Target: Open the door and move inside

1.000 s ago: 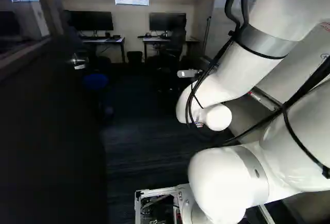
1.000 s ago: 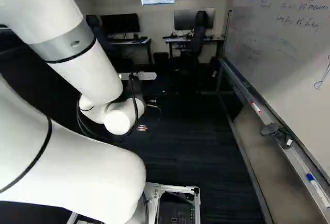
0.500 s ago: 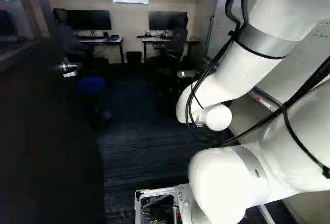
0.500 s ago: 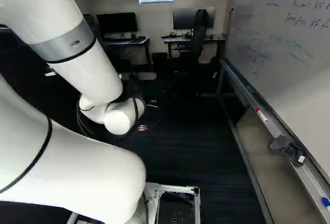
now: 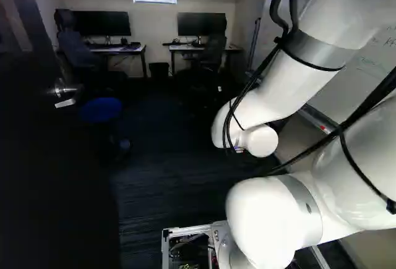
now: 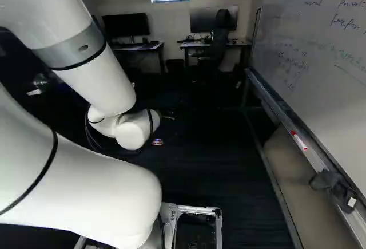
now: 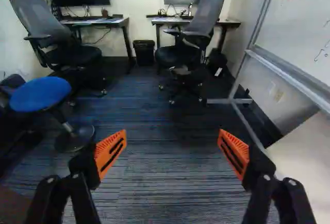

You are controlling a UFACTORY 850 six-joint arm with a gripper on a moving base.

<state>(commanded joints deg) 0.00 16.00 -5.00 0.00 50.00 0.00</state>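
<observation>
At the left of the left base view stands the dark door (image 5: 55, 176), swung open, its metal lever handle (image 5: 65, 93) facing the room. The same handle (image 6: 39, 85) shows left of my arm in the right base view. My arm is folded over the base, and the gripper cannot be made out behind the wrist in the base views. In the wrist view the gripper (image 7: 172, 149) is open, its orange pads wide apart with only carpet beyond them. The handle is well to the left of my wrist, touching nothing of mine.
Dark carpet (image 7: 170, 183) stretches ahead. A blue stool (image 7: 41, 94) stands ahead on the left, near the door. Two desks with monitors, office chairs (image 7: 188, 33) and a bin (image 7: 144, 52) line the far wall. A whiteboard (image 6: 320, 48) on a metal frame runs along the right.
The base has moved ahead: handle and stool have slid outward and lower in the left base view, the whiteboard tray outward in the right one. The arm keeps its pose.
</observation>
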